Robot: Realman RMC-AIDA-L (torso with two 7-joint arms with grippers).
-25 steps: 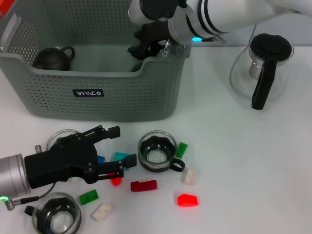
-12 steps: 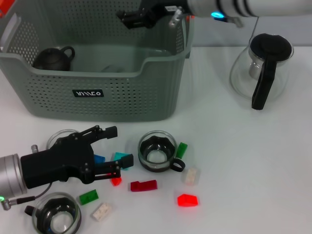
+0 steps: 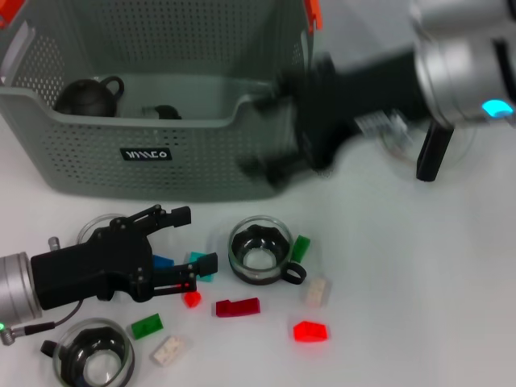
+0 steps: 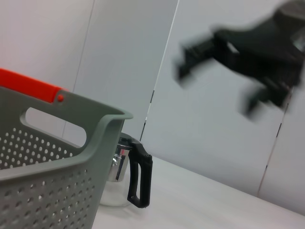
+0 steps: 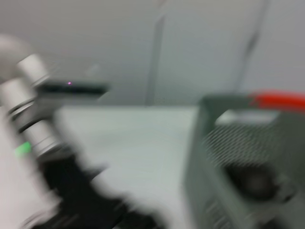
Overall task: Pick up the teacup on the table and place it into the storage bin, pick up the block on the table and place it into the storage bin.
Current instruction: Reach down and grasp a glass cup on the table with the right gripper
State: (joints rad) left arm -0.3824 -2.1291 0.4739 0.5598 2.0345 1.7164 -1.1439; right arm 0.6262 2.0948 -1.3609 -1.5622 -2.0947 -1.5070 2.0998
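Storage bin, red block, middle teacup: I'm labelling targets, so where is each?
storage bin [image 3: 97, 173], head view, front wall left of the label.
red block [image 3: 310, 331], head view, top face.
middle teacup [image 3: 260, 252], head view, inside the bowl.

A glass jug [image 4: 125, 175] with a black handle stands on the white table [image 3: 419, 274].
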